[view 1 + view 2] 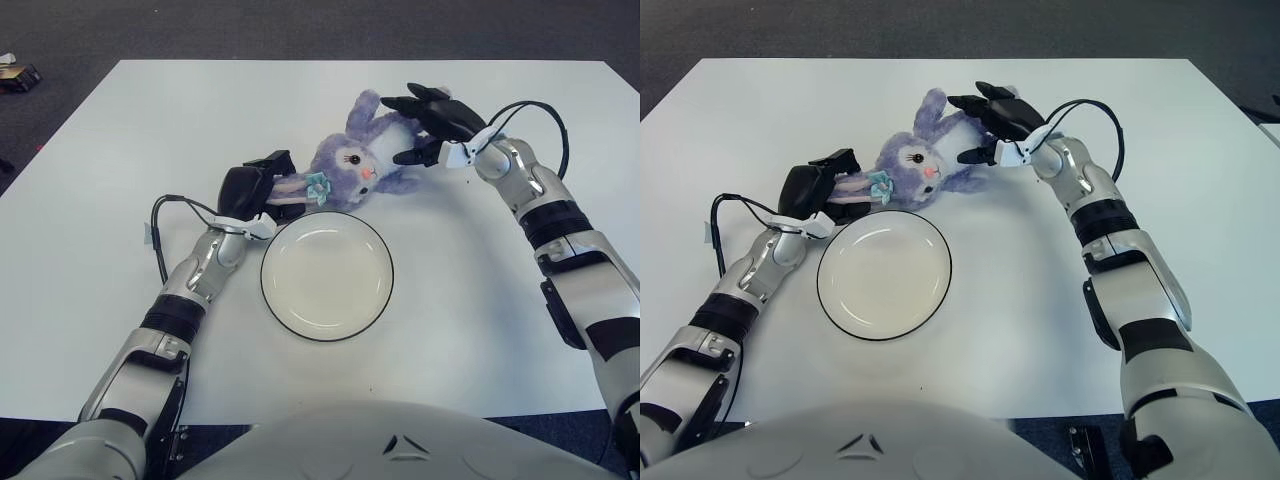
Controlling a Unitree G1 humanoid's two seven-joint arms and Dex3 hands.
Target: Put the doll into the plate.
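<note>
A purple plush bunny doll [348, 160] lies on its side on the white table, just behind the round white plate [326, 280] with a dark rim. My left hand [262, 186] is at the doll's long ears, its black fingers curled on them. My right hand [408, 130] is at the doll's lower body on the right side. Its fingers are spread, with the thumb [408, 157] below the body and the other fingers above it, not clamped. The plate holds nothing.
The white table [120, 150] stretches wide on every side of the plate. Dark floor lies beyond its far edge, with a small object [16, 75] on the floor at the far left. Black cables loop off both wrists.
</note>
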